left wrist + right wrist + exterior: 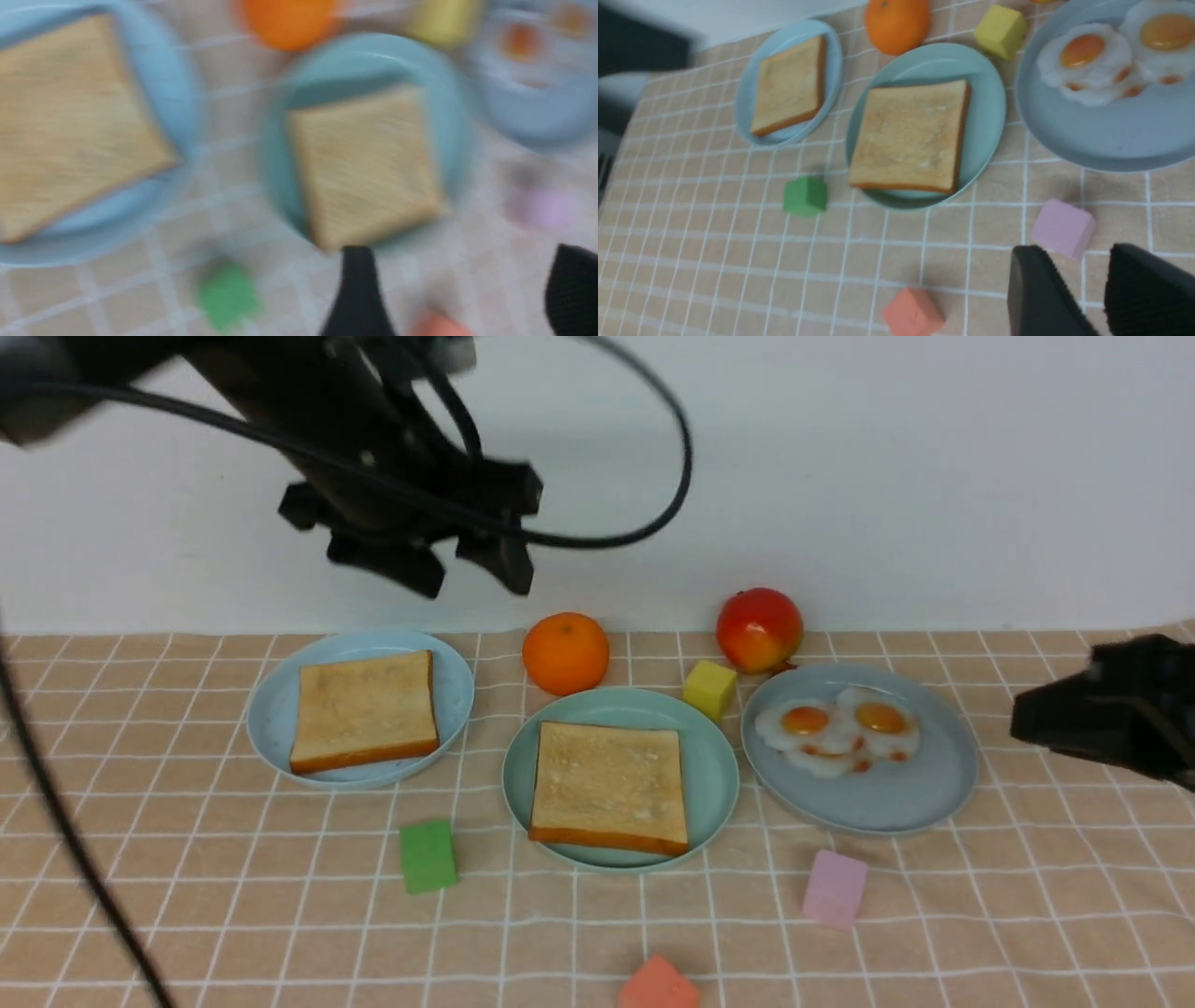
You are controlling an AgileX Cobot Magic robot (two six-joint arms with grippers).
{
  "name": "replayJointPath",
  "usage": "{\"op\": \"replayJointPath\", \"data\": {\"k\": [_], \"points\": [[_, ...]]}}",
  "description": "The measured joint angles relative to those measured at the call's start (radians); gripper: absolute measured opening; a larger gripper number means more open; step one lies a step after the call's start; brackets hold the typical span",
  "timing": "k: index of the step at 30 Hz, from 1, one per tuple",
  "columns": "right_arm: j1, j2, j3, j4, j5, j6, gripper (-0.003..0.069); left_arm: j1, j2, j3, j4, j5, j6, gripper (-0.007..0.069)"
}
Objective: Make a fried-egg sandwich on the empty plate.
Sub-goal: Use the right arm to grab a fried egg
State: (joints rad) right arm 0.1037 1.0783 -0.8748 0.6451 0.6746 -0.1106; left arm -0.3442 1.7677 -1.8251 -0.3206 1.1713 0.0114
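1. The left end effector (pixel 470 581) hangs high above the tabletop (pixel 233 896), over the far side between the two left-hand plates. Its two fingers (pixel 357 298) are spread wide apart and nothing sits between them. The left wrist view is blurred.
2. The right end effector (pixel 1092 298) is high at the right edge, near the pink cube (pixel 1062 227) but not touching it. Its jaws are parted by only a narrow gap and grip nothing.
3. The mint-green plate (pixel 714 775) lies in the middle of the tabletop. One toast slice (pixel 609 786) lies flat on it, reaching almost to the near rim.
4. A second toast slice (pixel 364 711) lies flat on the pale sky-blue plate (pixel 271 709), to the left and slightly farther.
5. The fried eggs (pixel 837 728) lie on the far part of the grey-blue plate (pixel 896 798), just right of the mint-green plate.
6. An orange (pixel 565 653) and a yellow cube (pixel 709 689) sit just beyond the mint-green plate, and an apple (pixel 759 628) beyond the grey-blue plate.
7. A green cube (pixel 428 855) is to the near left, and a coral cube (pixel 658 985) is at the near edge.
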Motion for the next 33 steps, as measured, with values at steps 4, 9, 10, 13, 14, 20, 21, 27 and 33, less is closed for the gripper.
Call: {"op": "replayJointPath", "data": {"k": [4,9,10,13,14,20,21,27,33], "points": [[0.000,0.128,0.000,0.023,-0.093,0.095,0.0267,-0.089,-0.074,0.006,-0.127,0.063,0.140,0.0316],[0.000,0.294,0.000,0.086,-0.219,0.187,0.0358,-0.242,-0.140,0.074,-0.143,0.066,0.197,0.0113],[0.000,0.327,0.000,0.113,-0.247,0.190,0.0379,-0.276,-0.145,0.094,-0.127,0.066,0.198,0.0072],[0.000,0.409,0.000,0.200,-0.319,0.172,0.0428,-0.328,-0.151,0.135,-0.073,0.066,0.194,0.0004],[0.000,0.440,0.000,0.246,-0.346,0.148,0.0440,-0.346,-0.151,0.150,-0.047,0.057,0.183,-0.0013],[-0.002,0.593,-0.011,0.535,-0.442,-0.010,0.0459,-0.362,-0.150,0.165,0.037,-0.094,0.129,-0.0013],[-0.002,0.598,-0.012,0.547,-0.443,-0.010,0.0459,-0.362,-0.150,0.165,0.037,-0.096,0.129,-0.0013],[-0.002,0.708,-0.077,0.873,-0.389,-0.275,0.0459,-0.362,-0.150,0.165,0.038,-0.099,0.118,-0.0013],[-0.002,0.766,-0.109,1.071,-0.379,-0.510,0.0459,-0.362,-0.150,0.165,0.040,-0.057,0.117,-0.0013]]}}
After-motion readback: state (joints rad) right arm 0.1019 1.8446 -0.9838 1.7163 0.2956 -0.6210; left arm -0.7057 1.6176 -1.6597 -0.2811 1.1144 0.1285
